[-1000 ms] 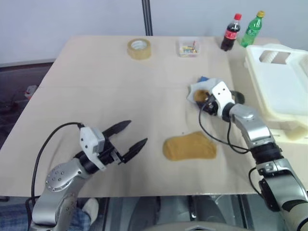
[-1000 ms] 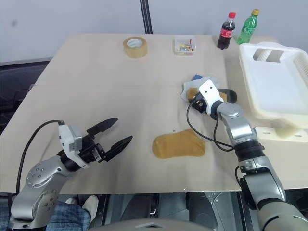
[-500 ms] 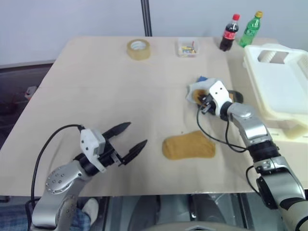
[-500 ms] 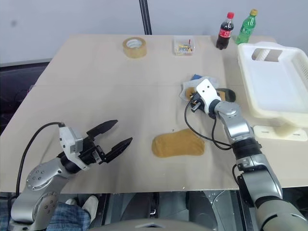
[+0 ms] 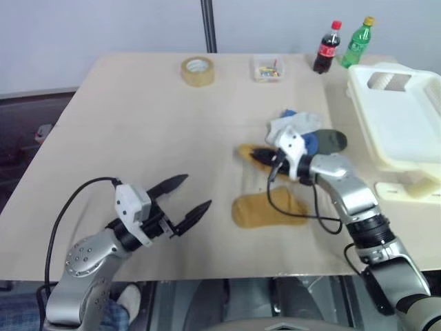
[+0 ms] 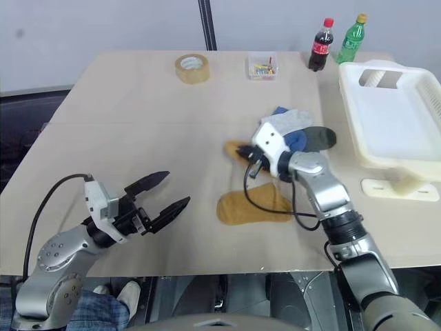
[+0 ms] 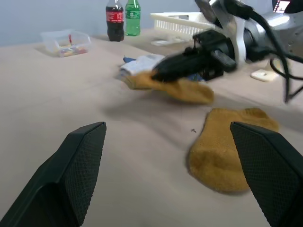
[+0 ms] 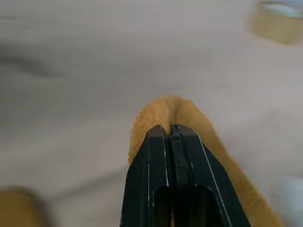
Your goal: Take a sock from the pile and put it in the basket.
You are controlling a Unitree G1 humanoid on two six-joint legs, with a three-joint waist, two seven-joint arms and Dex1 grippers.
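Pinching mustard sock (image 5: 249, 152), right claw (image 5: 260, 156) lifts it level, long axis leftward; left claw (image 5: 187, 198) spread.

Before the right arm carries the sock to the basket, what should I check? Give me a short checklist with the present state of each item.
1. Right gripper shut on the mustard sock: ok.
2. Sock fully lifted off the table: cannot tell; it trails low beside the pile.
3. No other sock dragged along from the pile: ok, as far as visible.
4. Basket has free room inside: ok.
5. Second mustard sock lies flat, out of the way to the basket: ok.
6. Left gripper open and far from the path: ok.
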